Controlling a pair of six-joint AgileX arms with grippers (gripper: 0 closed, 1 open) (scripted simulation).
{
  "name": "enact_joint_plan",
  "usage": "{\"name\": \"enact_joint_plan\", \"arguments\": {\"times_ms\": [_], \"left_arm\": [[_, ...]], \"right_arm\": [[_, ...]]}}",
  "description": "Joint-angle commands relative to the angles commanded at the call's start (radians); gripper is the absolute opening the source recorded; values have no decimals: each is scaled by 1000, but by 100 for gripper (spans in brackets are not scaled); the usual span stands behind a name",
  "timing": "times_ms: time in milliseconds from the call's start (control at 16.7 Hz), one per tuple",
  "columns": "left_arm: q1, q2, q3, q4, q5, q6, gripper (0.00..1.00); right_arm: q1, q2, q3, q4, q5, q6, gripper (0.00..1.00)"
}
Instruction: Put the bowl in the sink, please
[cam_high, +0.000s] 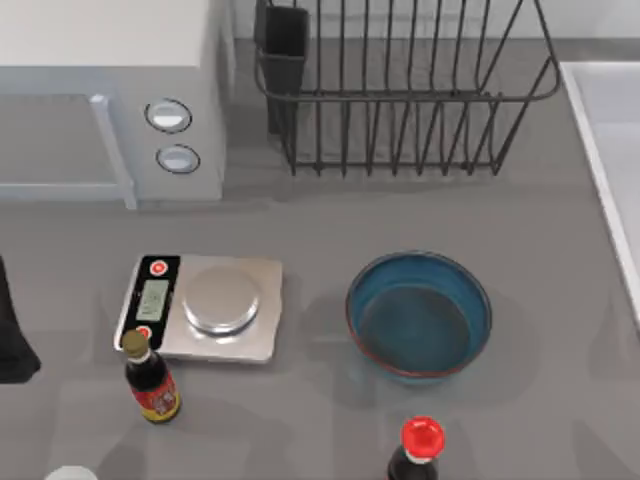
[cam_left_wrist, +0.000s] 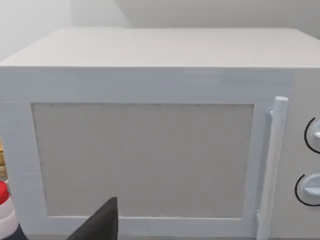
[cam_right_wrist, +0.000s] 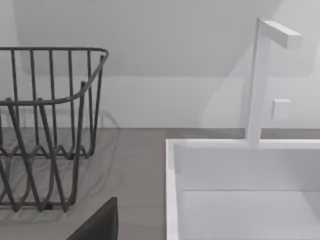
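— Where is the bowl (cam_high: 419, 315)?

— It sits upright on the grey table (cam_high: 320, 225), right of centre and just right of the kitchen scale (cam_high: 201, 308). The sink (cam_high: 607, 150) is at the table's right edge, well apart from it; its white faucet (cam_right_wrist: 260, 80) rises at the basin's rim.

— And the arms?

— The left arm (cam_high: 12, 335) is a dark shape at the table's left edge. The left gripper (cam_left_wrist: 100, 222) faces the white microwave (cam_high: 110, 95); the right gripper (cam_right_wrist: 97, 222) looks toward the black wire dish rack (cam_high: 400, 85) and the sink. How either pair of jaws stands, I cannot tell.

— Anything else?

— A soy sauce bottle (cam_high: 150, 378) stands just in front of the scale, and a red-capped bottle (cam_high: 418, 450) at the near edge.
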Motion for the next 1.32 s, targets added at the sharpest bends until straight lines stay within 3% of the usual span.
{"name": "enact_joint_plan", "arguments": {"times_ms": [240,480,1320], "left_arm": [[0,0,0,0,0,0,100],[0,0,0,0,0,0,100],[0,0,0,0,0,0,100]], "right_arm": [[12,31,30,-27,-1,12,100],[74,221,215,-173,0,78,100],[420,1565,1267,-1034,0,435,100]]}}
